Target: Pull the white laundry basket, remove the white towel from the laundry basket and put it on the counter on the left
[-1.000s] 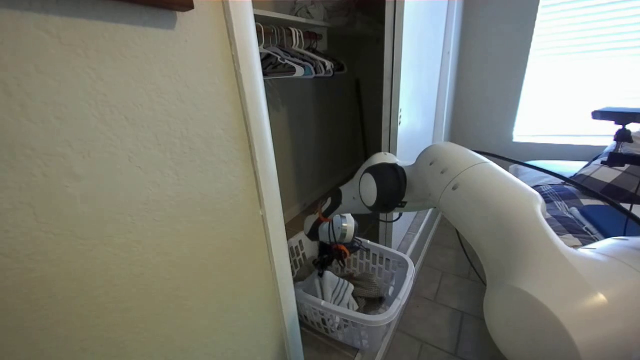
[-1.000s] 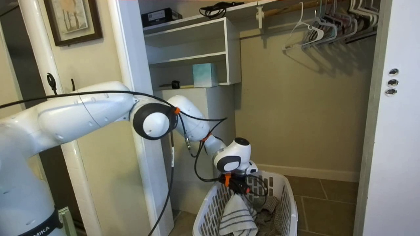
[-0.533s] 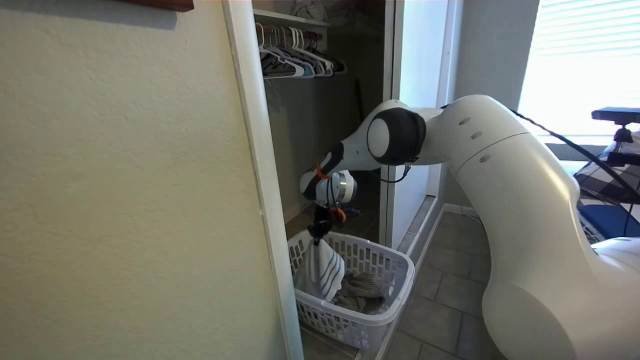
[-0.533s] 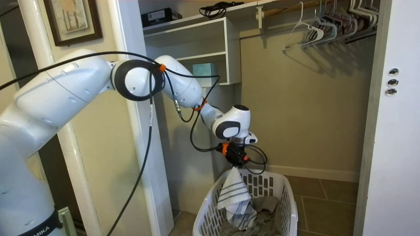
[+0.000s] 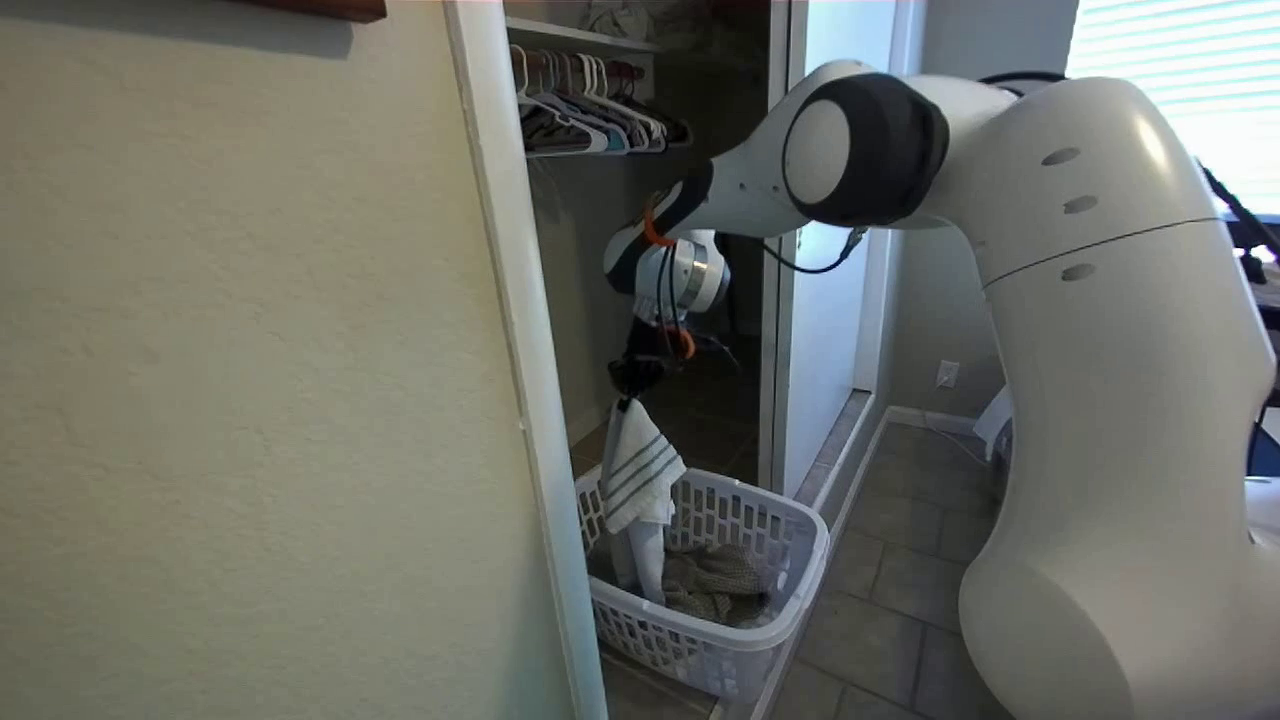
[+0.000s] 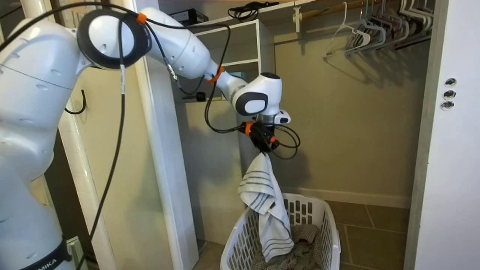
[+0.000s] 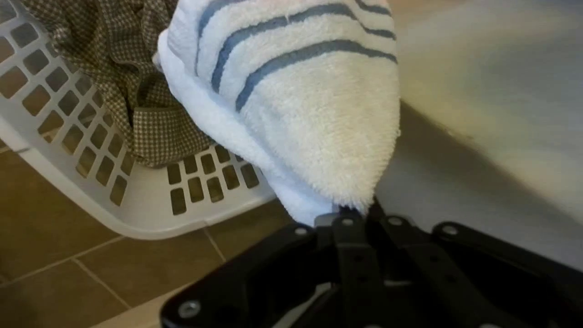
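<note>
Down into the white laundry basket (image 5: 745, 665) hangs the striped white terry towel (image 6: 272, 217), its lower end below the rim, close by the brown checked cloth (image 7: 164, 132); whether the two touch I cannot tell. My gripper (image 6: 263, 152) is clamped on the towel's gathered top end. I take the step in hand to be the lift out. To do it well I should rise straight and slowly, with a firm pinch, until the loose end clears the rim and brings no checked cloth along. Only then should I swing sideways, giving the white door jamb (image 6: 168, 168) room. The counter I cannot make out.
</note>
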